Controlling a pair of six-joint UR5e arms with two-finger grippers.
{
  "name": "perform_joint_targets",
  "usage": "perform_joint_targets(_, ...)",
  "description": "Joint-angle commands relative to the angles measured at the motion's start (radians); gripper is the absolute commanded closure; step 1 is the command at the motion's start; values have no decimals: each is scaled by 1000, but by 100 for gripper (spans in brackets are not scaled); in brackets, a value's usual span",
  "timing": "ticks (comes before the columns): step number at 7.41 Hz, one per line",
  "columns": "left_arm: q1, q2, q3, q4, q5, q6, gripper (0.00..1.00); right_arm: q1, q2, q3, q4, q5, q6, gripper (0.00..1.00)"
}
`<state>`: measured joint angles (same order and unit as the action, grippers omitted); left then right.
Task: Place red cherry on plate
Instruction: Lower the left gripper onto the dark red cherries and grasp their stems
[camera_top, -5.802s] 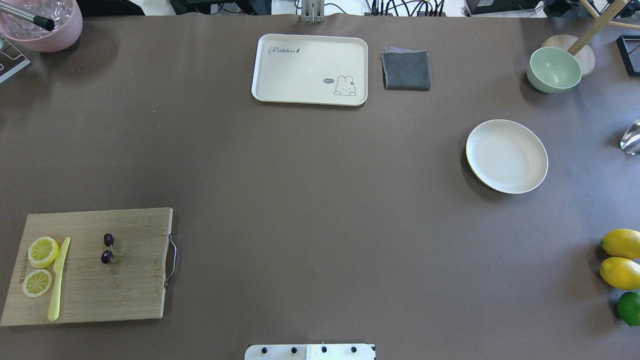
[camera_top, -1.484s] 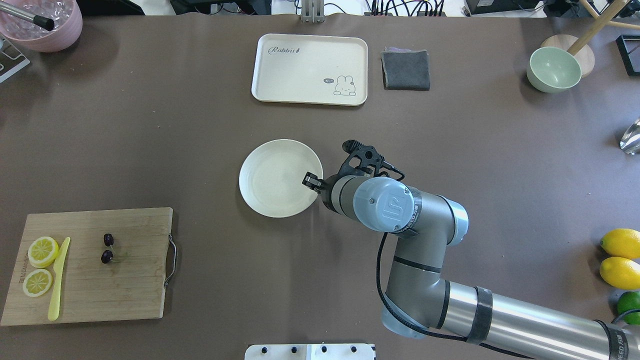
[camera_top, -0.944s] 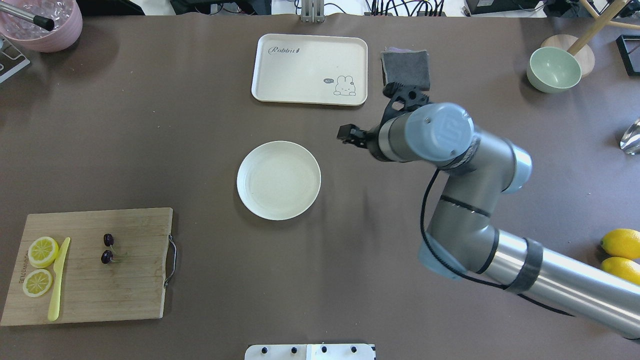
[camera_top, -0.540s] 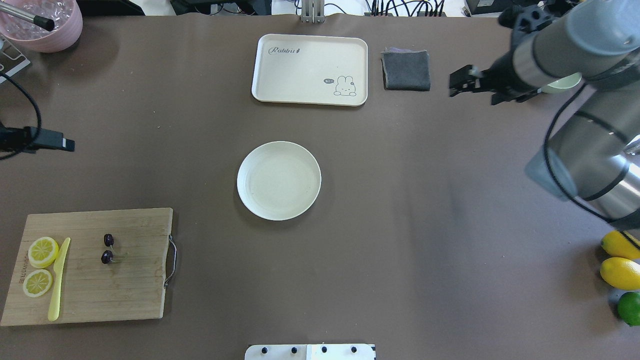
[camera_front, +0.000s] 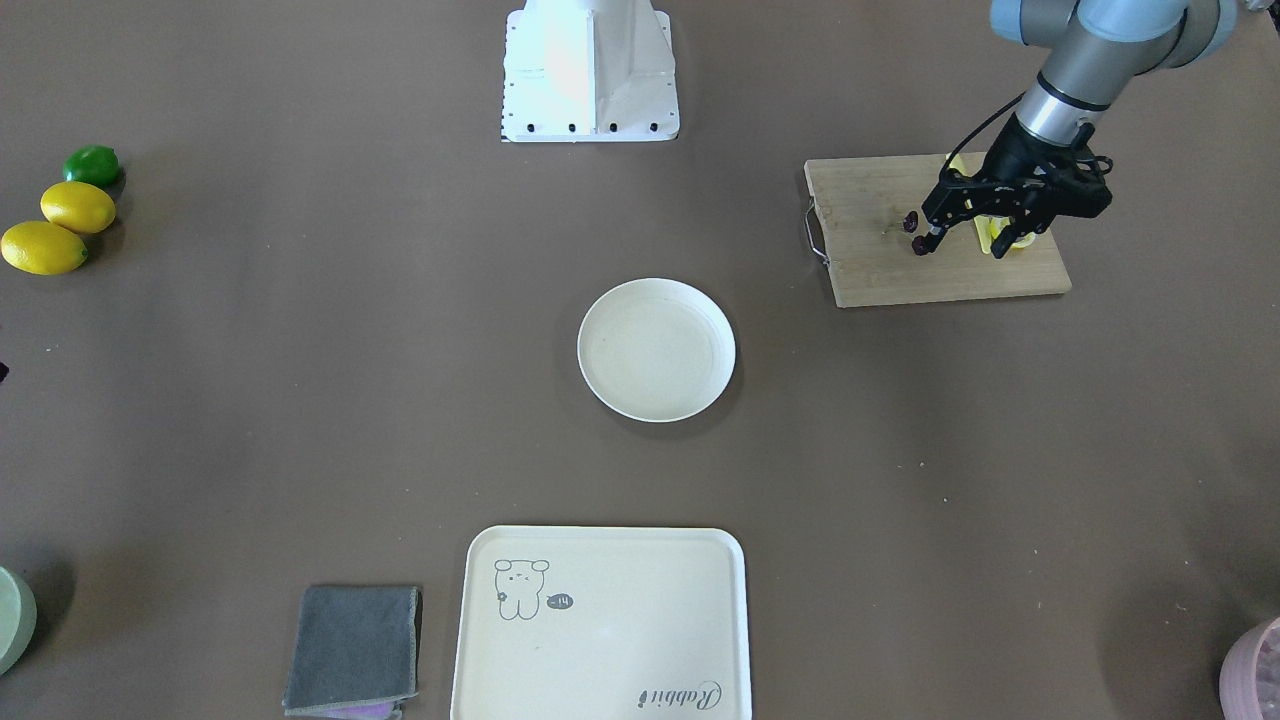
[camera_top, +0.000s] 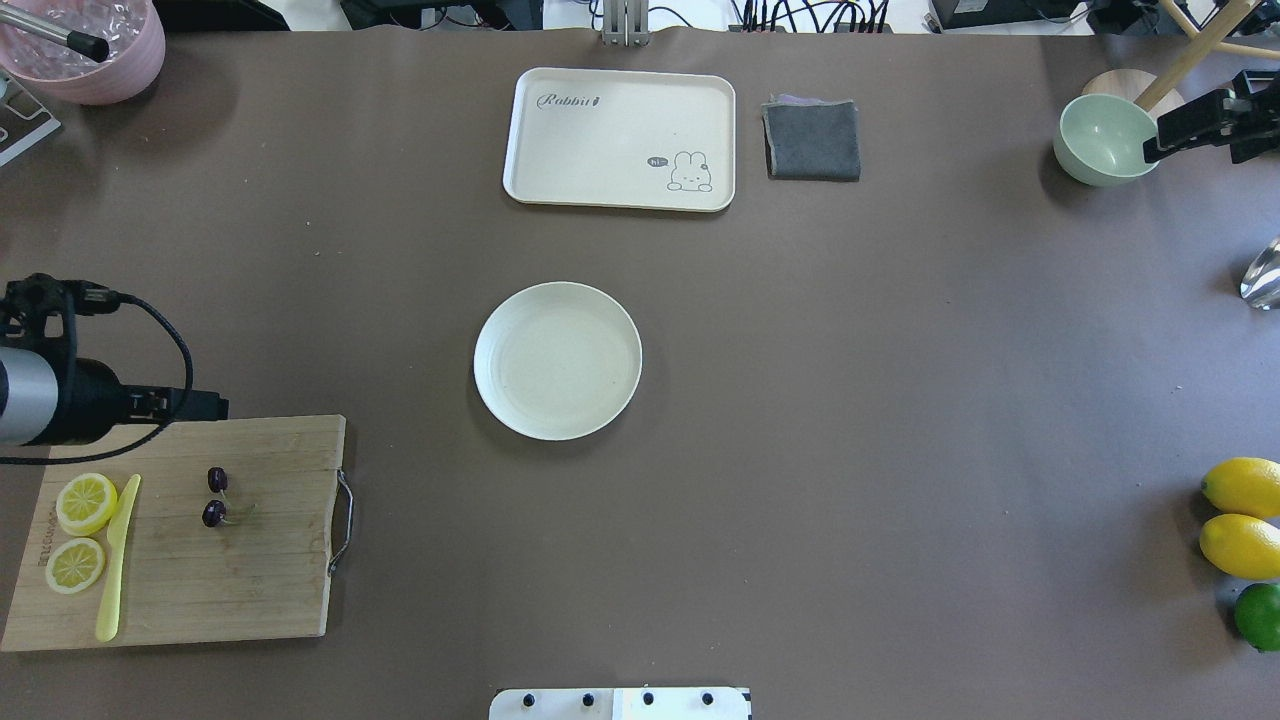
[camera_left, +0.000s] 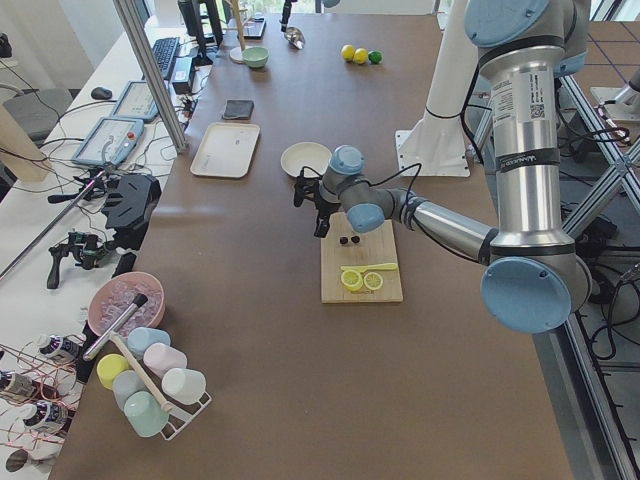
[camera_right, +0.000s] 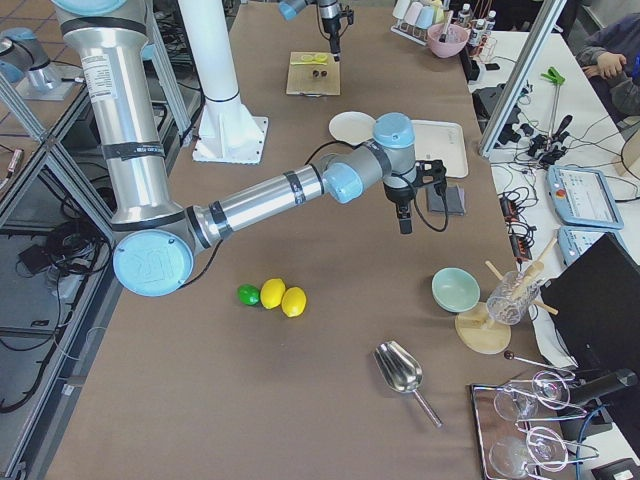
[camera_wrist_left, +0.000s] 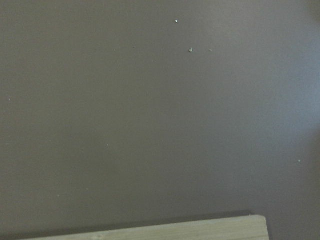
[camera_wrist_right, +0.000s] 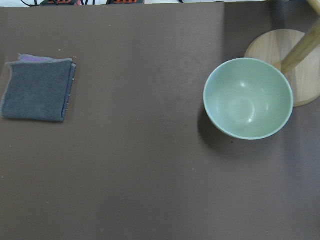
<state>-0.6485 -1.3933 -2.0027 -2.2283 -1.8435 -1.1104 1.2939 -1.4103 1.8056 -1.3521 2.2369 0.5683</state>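
Note:
The red cherry (camera_top: 213, 497) lies on the wooden cutting board (camera_top: 200, 580) at the near left, a pair of dark cherries on green stems; it also shows in the front view as the cherry (camera_front: 910, 221). My left gripper (camera_top: 215, 407) hovers over the board's far edge, just beyond the cherry. In the front view the left gripper (camera_front: 972, 240) is open with nothing in it. The round cream plate (camera_top: 557, 360) sits empty at the table's middle. My right gripper (camera_top: 1200, 150) is open at the far right, beside the green bowl (camera_top: 1108, 138).
Two lemon slices (camera_top: 86, 503) and a yellow knife (camera_top: 117, 560) share the board's left side. A cream tray (camera_top: 620, 138) and a grey cloth (camera_top: 812, 138) lie at the back. Lemons (camera_top: 1243, 487) and a lime (camera_top: 1258, 615) sit at the right edge, a pink bowl (camera_top: 85, 45) at the back left.
The right gripper let go of the plate at the table's middle and drew back to the far right. The left arm came in and moved down to the board's far edge.

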Motion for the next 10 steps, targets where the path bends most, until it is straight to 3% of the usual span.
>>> perform_joint_targets(1, 130, 16, 2, -2, 69, -3, 36, 16, -12, 0, -2, 7, -27, 0)
perform_joint_targets(3, 153, 54, 1, -4, 69, 1, 49, 16, -10, -2, -2, 4, -27, 0)
perform_joint_targets(6, 185, 88, -4, -46, 61, 6, 53, 16, -10, -2, -4, 0, -27, 0)
perform_joint_targets(8, 214, 88, -2, -57, 69, 1, 63, 16, -10, -2, -4, -2, -27, 0)
perform_joint_targets(9, 214, 88, -2, -59, 69, 1, 72, 16, -12, -2, -4, 0, -27, 0)
perform_joint_targets(10, 214, 88, -2, -59, 69, 1, 100, 16, -12, -2, -4, 0, -27, 0)
